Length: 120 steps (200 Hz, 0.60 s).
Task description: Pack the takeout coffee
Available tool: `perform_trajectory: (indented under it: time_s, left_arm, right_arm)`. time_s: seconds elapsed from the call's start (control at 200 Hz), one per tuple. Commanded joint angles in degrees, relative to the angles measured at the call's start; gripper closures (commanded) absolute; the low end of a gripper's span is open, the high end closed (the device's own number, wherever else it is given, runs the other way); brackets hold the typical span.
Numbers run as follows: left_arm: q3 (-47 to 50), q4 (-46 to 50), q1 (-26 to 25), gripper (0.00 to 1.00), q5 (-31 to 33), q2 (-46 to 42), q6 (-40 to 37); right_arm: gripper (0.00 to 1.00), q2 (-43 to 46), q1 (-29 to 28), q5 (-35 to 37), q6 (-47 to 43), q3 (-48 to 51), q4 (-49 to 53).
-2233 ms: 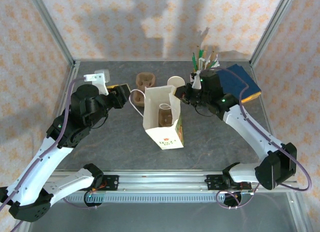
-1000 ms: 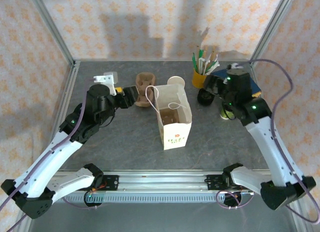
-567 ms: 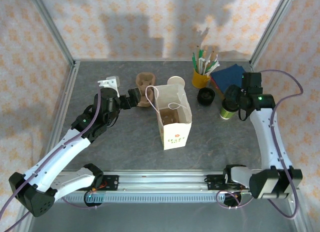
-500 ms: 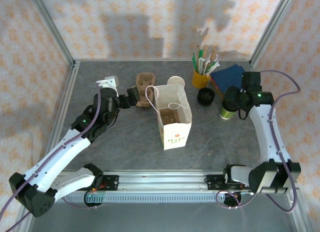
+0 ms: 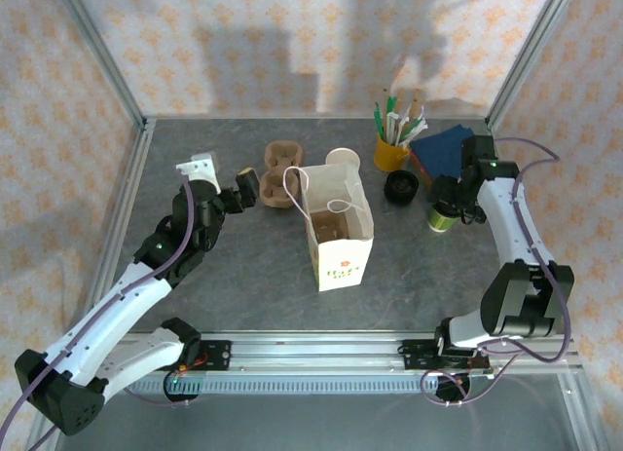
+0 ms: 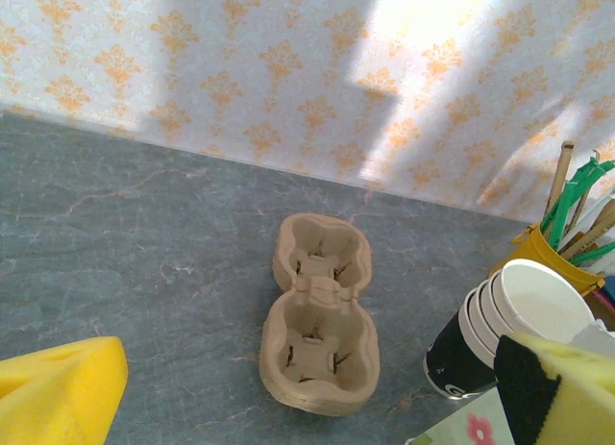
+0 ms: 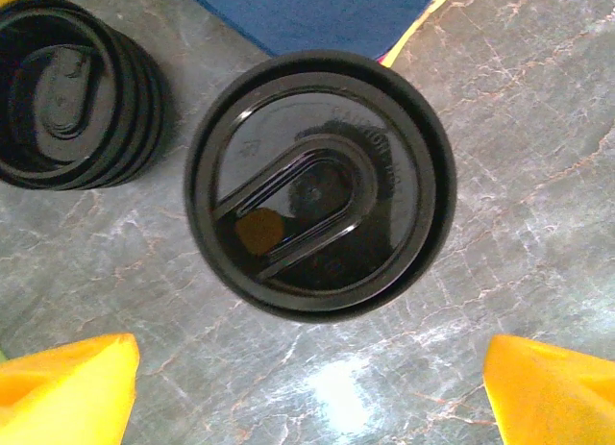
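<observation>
The takeout coffee [image 5: 441, 217] stands on the table at the right, a pale green cup with a round black lid [image 7: 320, 184]. My right gripper [image 5: 450, 196] hovers just above it, open. Its yellow fingertips [image 7: 67, 387] stand wide apart, and the lid sits ahead of them without touching. A white paper bag [image 5: 338, 227] with a floral print stands upright and open at the table's middle. My left gripper [image 5: 247, 186] is open to the left of the bag, empty. Its fingertips [image 6: 58, 392] point at a brown pulp cup carrier [image 6: 317, 315].
A stack of black lids [image 5: 400, 186] lies left of the coffee. Blue napkins [image 5: 450, 147] and a yellow cup of sticks and straws [image 5: 390, 149] sit behind it. A stack of white cups [image 6: 509, 320] stands beside the bag. Metal frame posts edge the table.
My right gripper has swung from the bag's right rim to above the coffee and opened wider. My left gripper has moved lower and opened.
</observation>
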<state>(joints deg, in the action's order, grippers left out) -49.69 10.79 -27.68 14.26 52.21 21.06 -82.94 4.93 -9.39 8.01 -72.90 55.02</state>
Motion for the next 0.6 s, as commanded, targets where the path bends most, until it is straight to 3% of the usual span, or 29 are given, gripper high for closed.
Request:
perform_trajectory:
  time_s: [0.0, 0.165, 0.596]
  left_arm:
    - [0.80, -3.88, 0.52, 0.01, 1.38, -1.40, -1.11]
    - [2.13, -5.70, 0.52, 0.01, -2.01, -2.48, -1.99]
    - [3.64, -7.09, 0.52, 0.01, -3.28, -4.66, -2.04]
  right_arm:
    - [0.08, -1.20, 1.83, 1.87, -0.89, -2.01, 1.85]
    - [0.09, -3.72, 2.69, -3.38, -1.41, -3.64, 1.67]
    - [0.14, -5.81, 2.68, -2.22, -1.30, -6.43, 1.60]
